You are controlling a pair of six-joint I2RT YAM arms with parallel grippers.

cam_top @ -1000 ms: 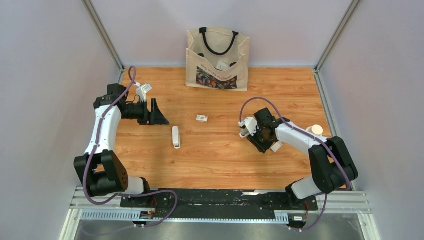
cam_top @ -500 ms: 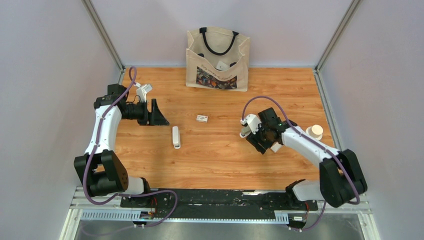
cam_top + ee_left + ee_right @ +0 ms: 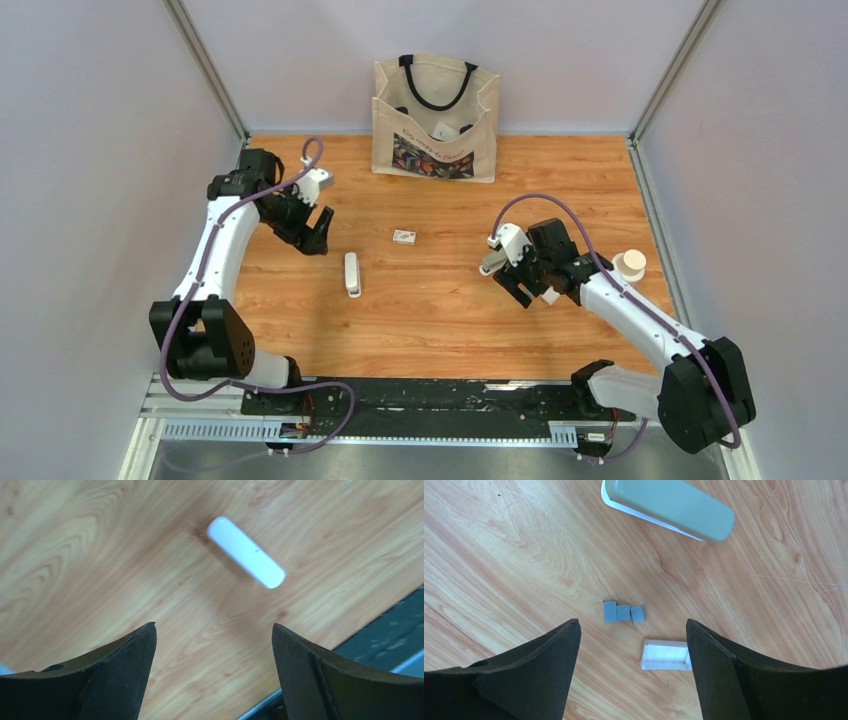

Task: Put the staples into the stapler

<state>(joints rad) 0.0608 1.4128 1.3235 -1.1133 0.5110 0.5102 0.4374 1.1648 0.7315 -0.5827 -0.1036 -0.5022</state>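
The right tool (image 3: 631, 625) stands wide open and holds nothing. Between its two black fingers (image 3: 534, 675), on the wooden table (image 3: 499, 555), lie the staples (image 3: 623, 612): three short grey pieces side by side in one row, touching or nearly so. Just beside them, toward the right-hand finger, lies one small pale piece (image 3: 665, 655); I cannot tell what it is. Beyond the staples and apart from them lies a grey-green stapler (image 3: 669, 505) on a white base, closed, its far edge cut off by the top of the frame.

The left tool (image 3: 212, 626) also gapes wide and is empty. It hangs above the table, with a white stapler (image 3: 246, 552) lying flat beyond its tips, untouched. That makes two staplers.

Further out, one small box (image 3: 404, 237) sits between the arms, its label too small to read. One canvas tote bag (image 3: 435, 118) with black handles stands upright at the far edge. It carries a dark printed panel and a line of writing, neither legible, and the white thing inside it is mostly hidden. A cream round object (image 3: 630, 264) sits near the table's right edge, beside the right arm. The staples cannot be found from above.
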